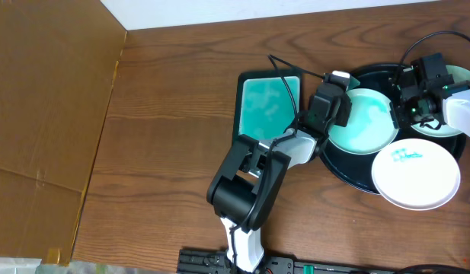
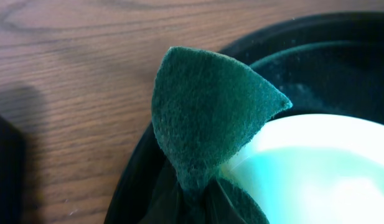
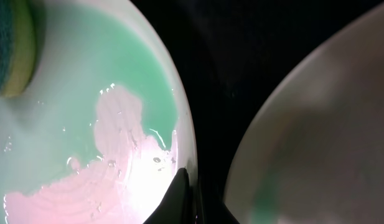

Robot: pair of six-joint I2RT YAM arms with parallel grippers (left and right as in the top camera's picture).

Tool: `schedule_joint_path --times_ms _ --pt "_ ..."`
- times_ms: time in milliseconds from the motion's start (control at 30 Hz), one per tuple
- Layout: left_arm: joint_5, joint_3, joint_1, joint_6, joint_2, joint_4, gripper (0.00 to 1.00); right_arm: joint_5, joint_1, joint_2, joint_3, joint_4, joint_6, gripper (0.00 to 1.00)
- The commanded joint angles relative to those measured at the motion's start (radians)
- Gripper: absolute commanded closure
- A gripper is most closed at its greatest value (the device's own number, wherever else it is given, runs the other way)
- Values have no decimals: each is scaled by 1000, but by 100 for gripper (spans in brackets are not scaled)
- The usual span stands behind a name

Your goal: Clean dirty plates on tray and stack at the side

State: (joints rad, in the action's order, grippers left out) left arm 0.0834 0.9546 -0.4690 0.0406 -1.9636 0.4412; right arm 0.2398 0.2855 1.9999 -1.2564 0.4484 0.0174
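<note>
The black tray [image 1: 349,171] sits at the right. On it a mint-green plate [image 1: 368,122] lies wet and glossy. My left gripper [image 1: 335,106] is shut on a dark green sponge [image 2: 204,118] at that plate's left edge [image 2: 316,168], over the tray rim [image 2: 254,43]. My right gripper [image 1: 408,110] is shut on the same plate's right rim [image 3: 86,93], its finger [image 3: 187,199] pinching the edge. The sponge shows at the top left of the right wrist view [image 3: 11,50]. A second mint plate [image 1: 448,125] lies partly hidden under the right arm. The white plate [image 1: 415,176] with a teal smear overlaps the tray's front right.
A rectangular teal-lined sponge tray [image 1: 269,103] lies just left of the black tray. A brown cardboard sheet [image 1: 44,99] covers the table's left side. The left arm's base [image 1: 246,190] stands at the front centre.
</note>
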Motion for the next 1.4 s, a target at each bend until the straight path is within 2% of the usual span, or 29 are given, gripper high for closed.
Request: schedule_joint_path --times_ms 0,200,367,567,667,900,967,1100,1267,1367 --pt "120 -1 16 -48 4 -54 93 -37 4 1 10 23 -41 99" --pt "121 -1 -37 -55 50 -56 93 -37 4 1 10 27 -41 99" --pt "120 -1 -70 -123 85 -11 93 -37 4 1 10 26 -42 99" --pt "81 -1 -62 -122 24 83 93 -37 4 1 10 27 -42 99" --pt "88 -1 -57 -123 -4 79 93 -37 4 1 10 27 -41 99" --pt "90 -1 -54 -117 3 -39 93 -37 4 1 10 26 -42 99" --pt "90 -1 -54 -81 20 -85 93 -37 4 1 10 26 -41 99" --pt "89 -1 -54 -10 140 -174 93 -37 4 1 10 24 -41 99" --pt "89 -1 -54 87 384 -349 93 -37 4 1 10 24 -40 99" --pt "90 -1 -53 92 514 -453 93 -36 4 1 9 36 -4 99"
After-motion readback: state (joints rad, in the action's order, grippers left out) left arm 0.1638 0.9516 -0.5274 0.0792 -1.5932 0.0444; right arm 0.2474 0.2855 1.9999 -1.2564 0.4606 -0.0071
